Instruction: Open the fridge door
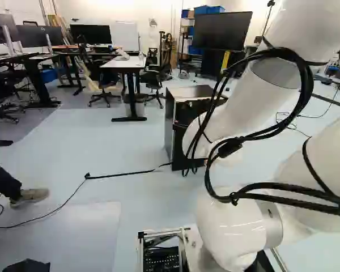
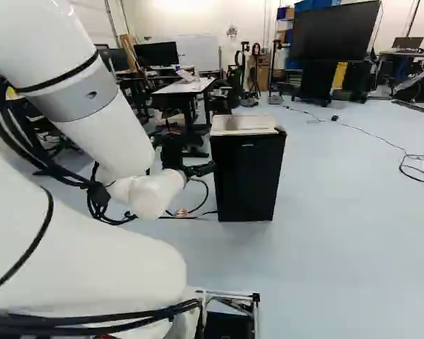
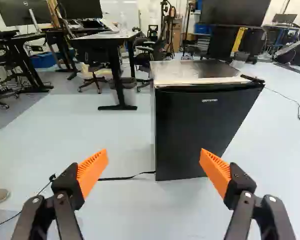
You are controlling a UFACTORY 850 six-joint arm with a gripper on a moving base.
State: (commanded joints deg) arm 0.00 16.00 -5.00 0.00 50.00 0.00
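Observation:
My gripper shows in the right base view at the end of the white arm, at the left edge of the black fridge. In the wrist view the gripper stands open, its orange pads wide apart with nothing between them. Ahead of it stands the small fridge, its dark front door closed against the body. A light top covers it. In the left base view the arm hides much of the fridge.
Beyond the fridge stand a desk and office chairs. A black cable lies on the floor beside the fridge. A person's shoe and leg show at the left of the left base view. A large screen stands farther back.

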